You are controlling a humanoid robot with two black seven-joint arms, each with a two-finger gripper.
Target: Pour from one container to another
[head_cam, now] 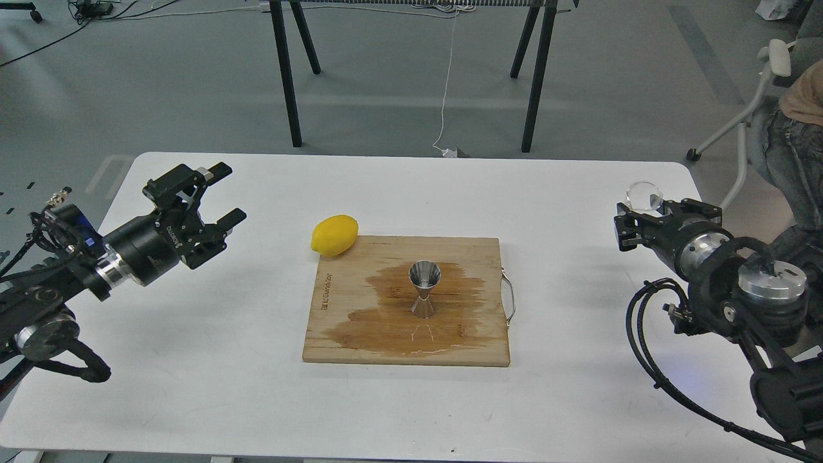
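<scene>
The steel jigger (425, 289) stands upright in the middle of the wooden cutting board (347, 341), on a wet dark patch. The clear glass cup (644, 196) is held at the far right of the table, above its surface, with my right gripper (636, 215) shut on it. The cup is far to the right of the jigger. My left gripper (218, 196) hovers open over the table's left side, with nothing between its fingers.
A yellow lemon (334, 235) lies at the board's back left corner. The white table (257, 399) ends close to the right arm. A chair and a seated person (794, 128) are just beyond the right edge. Black stand legs (286, 77) rise behind the table.
</scene>
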